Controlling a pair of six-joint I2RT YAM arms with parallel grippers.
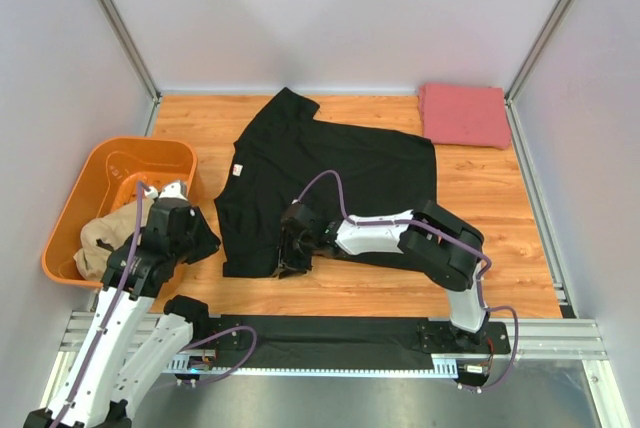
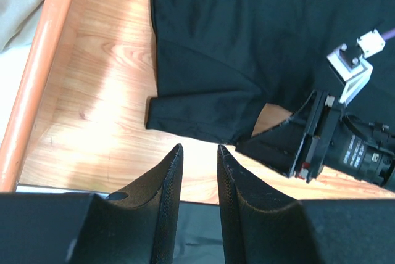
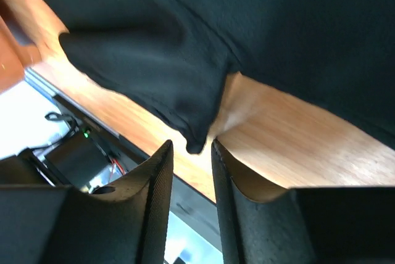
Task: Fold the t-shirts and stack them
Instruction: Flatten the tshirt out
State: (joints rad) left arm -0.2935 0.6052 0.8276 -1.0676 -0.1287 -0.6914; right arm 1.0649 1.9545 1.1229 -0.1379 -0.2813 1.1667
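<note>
- From above, one pinkish-red shirt (image 1: 465, 115) lies folded flat at the far right corner of the table (image 1: 500, 218). It looks finished, and I take it as the start of the stack.
- The black shirt (image 1: 330, 183) is spread open across the middle of the table with its sleeves out. No fold shows on it yet.
- A tan shirt (image 1: 100, 243) sits crumpled in the orange tub (image 1: 110, 153) at the left and has not been laid out.
- The right pincer (image 1: 292, 258) reaches across to the black shirt's near left corner. The left pincer (image 1: 200, 238) hangs just left of that corner, beside the tub.
- In the left wrist view, the left pincer's fingers (image 2: 173, 177) stand a little apart with nothing between them. They hover over bare wood just near of the black sleeve (image 2: 197, 116).
- In the right wrist view, the right pincer's fingers (image 3: 157, 184) are narrowly apart. A rumpled tip of the sleeve lies right at their mouth, and it does not look clamped.
- By my judgement about a third of the task is done. The black shirt needs folding and stacking, and then the tan one needs the same.
</note>
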